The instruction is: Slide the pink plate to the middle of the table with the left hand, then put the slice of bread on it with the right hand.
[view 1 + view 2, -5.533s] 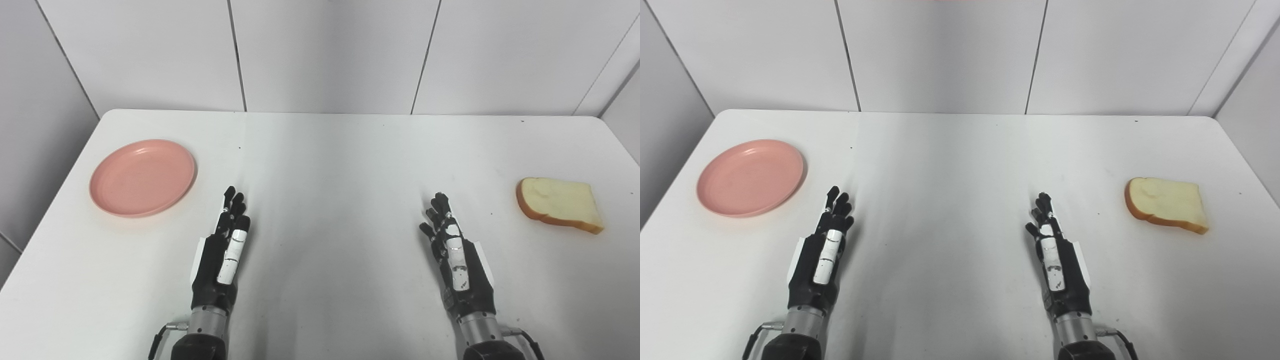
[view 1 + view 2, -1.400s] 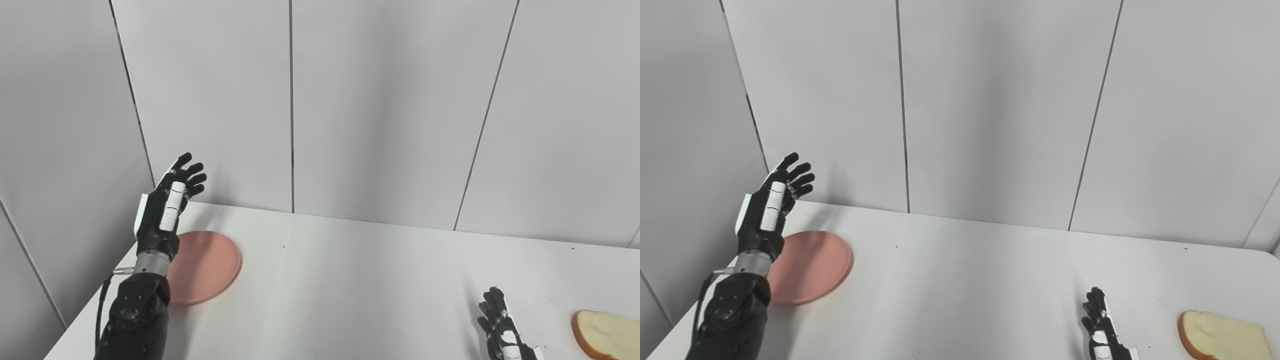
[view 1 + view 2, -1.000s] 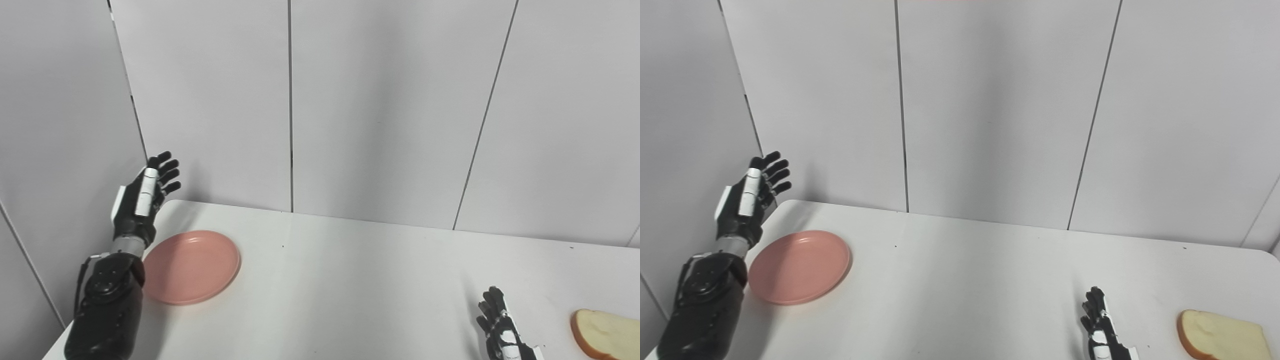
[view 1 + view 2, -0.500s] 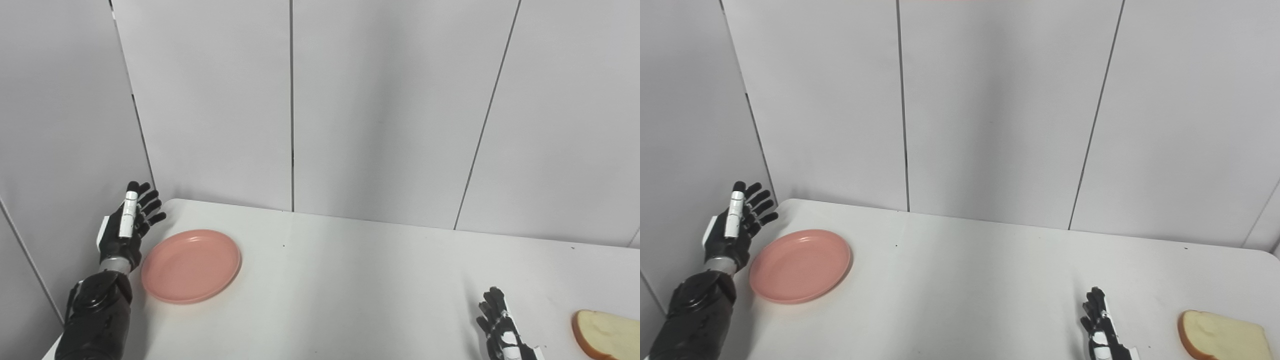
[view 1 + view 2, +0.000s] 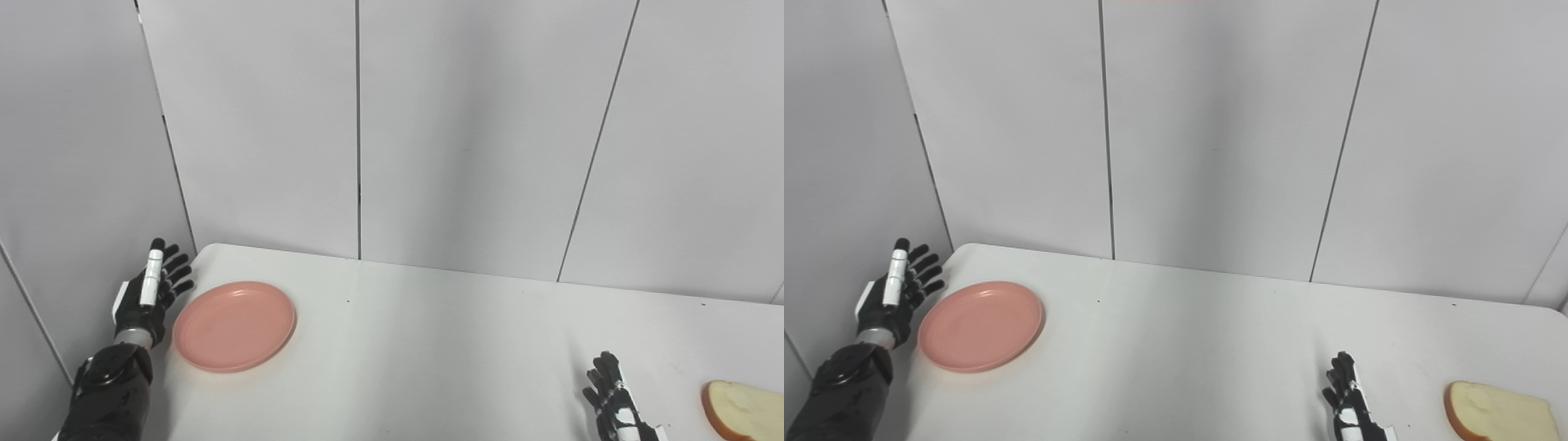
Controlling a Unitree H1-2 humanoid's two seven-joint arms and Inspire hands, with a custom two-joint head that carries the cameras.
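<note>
The pink plate lies flat near the left end of the white table. My left hand stands open just left of the plate's rim, fingers spread and pointing up, a small gap between them and the plate. At the bottom right lies the slice of bread, cut off by the picture's edge. My right hand rests low on the table to the left of the bread, open, fingers apart, holding nothing; its wrist is out of the picture.
Grey wall panels rise right behind the table's far edge, and another panel stands close to the left of my left hand. Bare table top stretches between plate and bread.
My left hand has come down and moved left, from above the plate to beside its left rim. Plate, bread and right hand have not moved. Since 5.5 s ago the camera has tilted up.
</note>
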